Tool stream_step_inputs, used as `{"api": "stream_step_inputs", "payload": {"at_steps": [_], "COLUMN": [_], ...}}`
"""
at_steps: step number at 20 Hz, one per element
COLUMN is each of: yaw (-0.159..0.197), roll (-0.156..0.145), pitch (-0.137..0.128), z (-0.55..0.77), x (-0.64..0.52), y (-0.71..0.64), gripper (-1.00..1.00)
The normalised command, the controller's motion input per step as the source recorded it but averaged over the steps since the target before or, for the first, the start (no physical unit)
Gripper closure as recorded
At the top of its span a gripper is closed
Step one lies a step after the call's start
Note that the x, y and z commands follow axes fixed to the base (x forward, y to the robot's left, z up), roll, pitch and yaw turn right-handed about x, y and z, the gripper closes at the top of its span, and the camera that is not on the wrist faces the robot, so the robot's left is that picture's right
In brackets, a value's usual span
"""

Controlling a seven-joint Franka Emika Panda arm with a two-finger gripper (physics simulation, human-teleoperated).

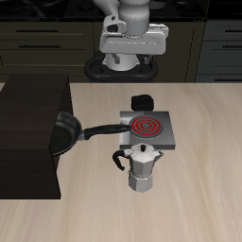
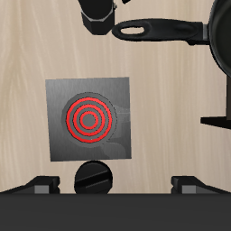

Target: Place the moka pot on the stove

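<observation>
The silver faceted moka pot (image 1: 142, 168) stands upright on the wooden table, just in front of the stove (image 1: 147, 129), nearer the table's front edge. The stove is a grey square plate with a red spiral coil and a black knob (image 1: 142, 101) at its back. My gripper (image 1: 132, 55) hangs high above the table's back, behind the stove, open and empty. In the wrist view the stove (image 2: 88, 119) lies below the gripper (image 2: 115, 191), whose fingertips (image 2: 38, 187) stand wide apart. Only the pot's dark-looking lower part shows at that frame's edge.
A black frying pan (image 1: 64, 132) rests partly inside a dark open-sided box (image 1: 28, 156) beside the stove, its handle (image 1: 99, 130) reaching toward the stove. The pan handle shows in the wrist view too (image 2: 149, 30). Dark cabinets line the back.
</observation>
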Motion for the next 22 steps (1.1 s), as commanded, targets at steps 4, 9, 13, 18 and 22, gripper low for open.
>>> {"api": "stream_step_inputs", "payload": {"at_steps": [4, 9, 13, 18, 22], "yaw": [-0.008, -0.025, 0.025, 0.005, 0.016], "roll": [0.022, 0.021, 0.002, 0.020, 0.007], "pitch": [-0.003, 0.006, -0.018, 0.014, -0.001], "z": [0.11, 0.06, 0.04, 0.02, 0.02], "x": [0.28, 0.35, 0.25, 0.41, 0.43], "y": [0.11, 0.08, 0.11, 0.17, 0.08], "gripper": [-1.00, -1.00, -1.00, -1.00, -1.00]}}
